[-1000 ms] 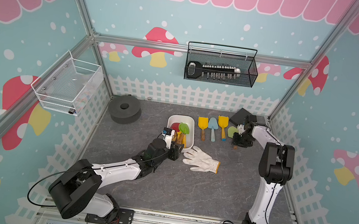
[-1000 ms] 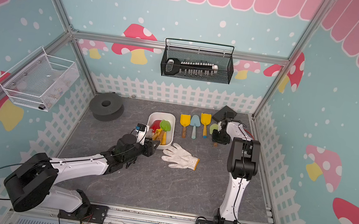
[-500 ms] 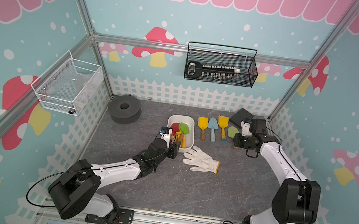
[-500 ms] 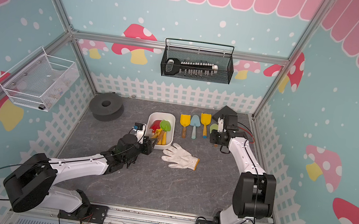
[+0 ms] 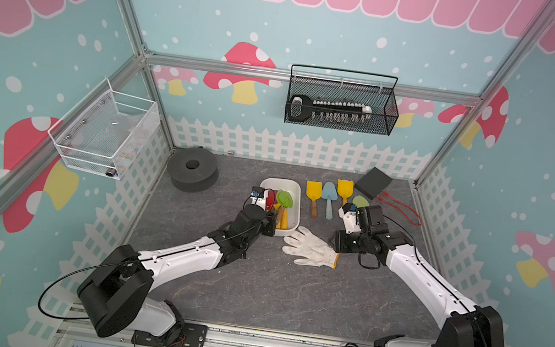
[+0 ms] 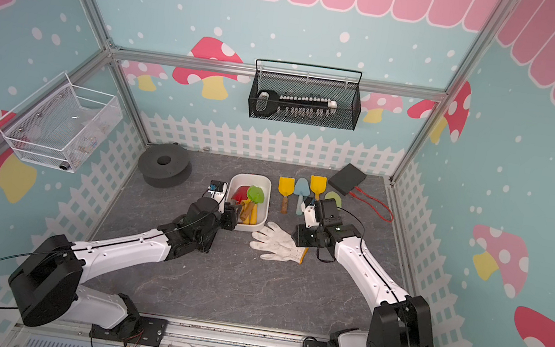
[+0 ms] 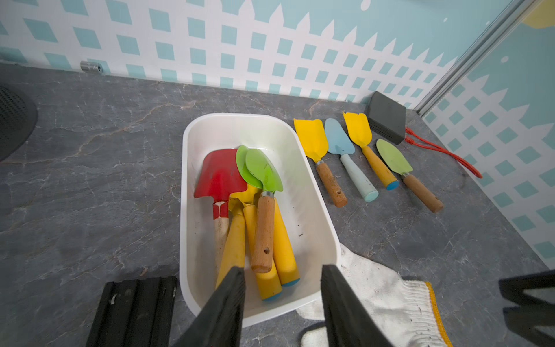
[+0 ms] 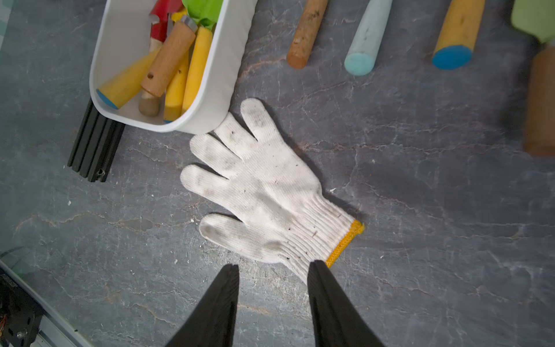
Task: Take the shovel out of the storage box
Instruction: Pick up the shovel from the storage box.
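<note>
In both top views the left arm [image 5: 181,260] reaches to the near end of the white storage box [image 5: 282,183], with the left jaws over the handle ends of the shovels [image 5: 283,199] bunched inside. The right arm [image 5: 417,273] reaches in toward the middle of the desk. The right jaws point down near a white glove [image 5: 309,250], and four shovels [image 5: 329,191] lie in a row on the desk [image 5: 269,292] beyond them. The left wrist view shows the left jaws released and parted at the box's near end. Yellow handle ends sit just ahead between them, a wooden-handled green shovel [image 7: 264,210] lies topmost, and a red shovel [image 7: 220,177] lies beside it; nothing is grasped. The right wrist view shows the right jaws released and empty above bare desk, with the glove's cuff just ahead and the box farther on. The step in hand looks like a reach for another shovel. Next the left jaws would likely need to settle around one handle, clench, and lift it clear of its neighbours.
</note>
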